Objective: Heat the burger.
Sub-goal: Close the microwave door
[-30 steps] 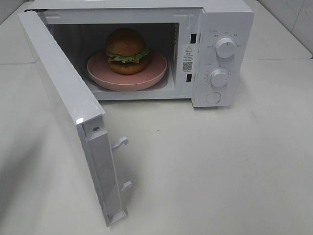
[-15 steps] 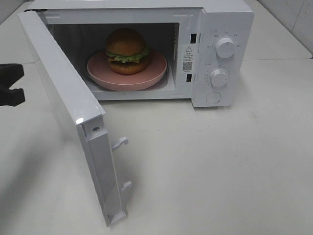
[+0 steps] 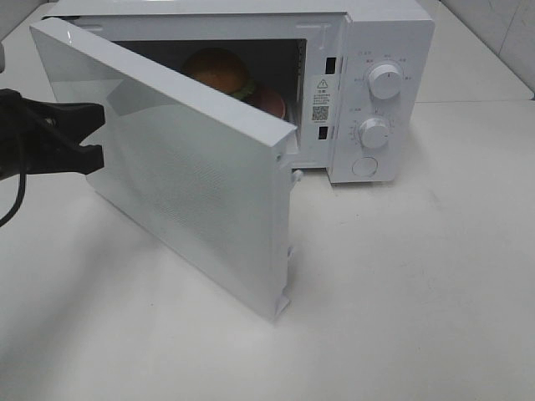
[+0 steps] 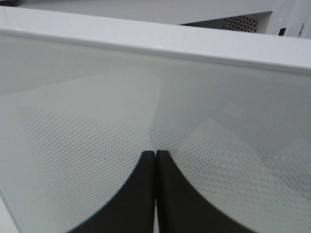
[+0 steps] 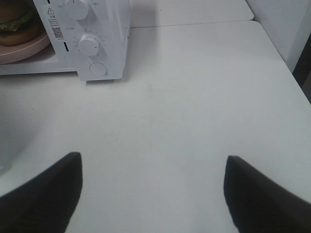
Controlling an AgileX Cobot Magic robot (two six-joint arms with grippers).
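- Left claw (image 3: 96, 134): fingers are sitting together, gripping nothing, tips touching the outer face of the microwave door (image 3: 192, 192).
- Door is standing partway shut, angled across the opening of the white microwave (image 3: 384, 42).
- Burger (image 3: 216, 71) is sitting on the pink plate (image 3: 272, 102) inside the cavity, partly hidden behind the door.
- Right claw (image 5: 151, 158): fingers are standing wide apart, holding nothing, hovering over the table (image 5: 194, 97).
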